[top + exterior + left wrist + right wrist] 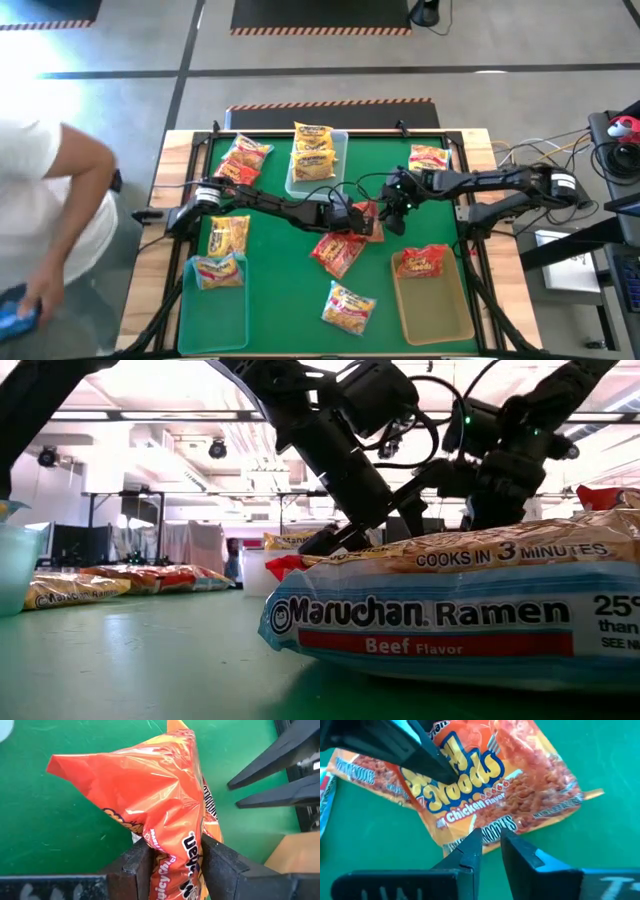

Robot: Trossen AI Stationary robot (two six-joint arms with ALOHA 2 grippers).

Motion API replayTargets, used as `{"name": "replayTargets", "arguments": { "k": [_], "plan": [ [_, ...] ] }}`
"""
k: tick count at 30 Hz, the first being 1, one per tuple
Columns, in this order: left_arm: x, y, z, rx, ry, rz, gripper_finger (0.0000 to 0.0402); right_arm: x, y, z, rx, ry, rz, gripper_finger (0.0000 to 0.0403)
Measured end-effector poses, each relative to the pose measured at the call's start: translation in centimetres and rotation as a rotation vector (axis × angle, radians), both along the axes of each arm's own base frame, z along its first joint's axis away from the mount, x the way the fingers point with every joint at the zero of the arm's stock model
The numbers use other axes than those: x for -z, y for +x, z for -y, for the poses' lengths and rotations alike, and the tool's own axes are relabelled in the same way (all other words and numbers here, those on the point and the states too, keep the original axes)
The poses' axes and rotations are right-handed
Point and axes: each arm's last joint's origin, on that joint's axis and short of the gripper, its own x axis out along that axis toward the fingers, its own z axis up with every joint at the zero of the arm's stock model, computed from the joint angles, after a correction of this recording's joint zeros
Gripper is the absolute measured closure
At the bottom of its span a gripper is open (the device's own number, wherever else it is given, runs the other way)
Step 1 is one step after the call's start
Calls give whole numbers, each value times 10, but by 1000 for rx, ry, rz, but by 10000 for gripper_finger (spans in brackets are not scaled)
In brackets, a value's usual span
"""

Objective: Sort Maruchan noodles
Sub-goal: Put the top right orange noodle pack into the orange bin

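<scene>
While the left gripper (172,865) clamps the red chicken ramen packet (150,795) at mid-frame in the high view, the right gripper (490,847), fingers slightly parted, grasps nothing. Light, crinkly, probably slippery: pinch a sealed edge.

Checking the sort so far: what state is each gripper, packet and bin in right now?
left gripper: shut on red packet, mid-table.
red packet: pinched at one end.
right gripper: slightly open at the same packet's edge.
tan bin: one red packet inside.
clear bin: yellow packets inside.
green bin: one blue-edged packet at its top end.
</scene>
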Motion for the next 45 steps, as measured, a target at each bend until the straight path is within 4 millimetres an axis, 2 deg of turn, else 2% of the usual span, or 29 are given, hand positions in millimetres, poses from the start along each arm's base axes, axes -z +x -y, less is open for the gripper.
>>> {"name": "replayTargets", "arguments": {
  "k": [7, 14, 28, 36, 39, 45],
  "plan": [
    [-9, 5, 1, 89, 49, 7, 283, -19, -11, -3, -6, -15, 26, 321],
    [-11, 6, 2, 136, 71, -1, 319, -30, -26, -7, -13, -50, 19, 316],
    [-17, 6, 0, 243, 181, -19, 326, -45, -45, 0, 101, -52, 42, 316],
    [-37, 3, 0, 339, 289, -3, 326, -50, -47, 5, 150, 25, -19, 316],
    [-45, 1, 0, 365, 321, 1, 326, -59, -43, 7, 167, 32, -15, 316],
    [-46, 1, 1, 399, 282, 13, 326, -84, -35, 11, 118, -1, -19, 330]
  ]
}}
